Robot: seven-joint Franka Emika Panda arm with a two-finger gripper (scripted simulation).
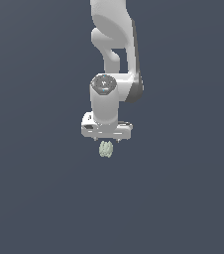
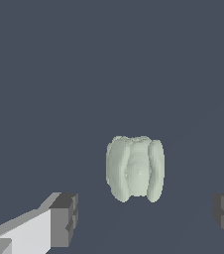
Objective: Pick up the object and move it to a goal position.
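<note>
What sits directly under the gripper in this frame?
The pale green ridged object lies below the open gripper, between its dark fingertips in the wrist view, touching neither. Only dark floor surrounds it. Its underside is hidden.

So the backdrop (image 1: 34, 198) is a flat, dark slate blue-grey that runs edge to edge in the exterior view. It's matte and pretty much the same tone all the way across. Can't tell if it's a floor, a tabletop or just a wall of colour sitting behind everything. The wrist view gets the same slate backdrop (image 2: 44, 74) filling the picture right out to every side, maybe a touch lighter in places, hard to say.
</note>
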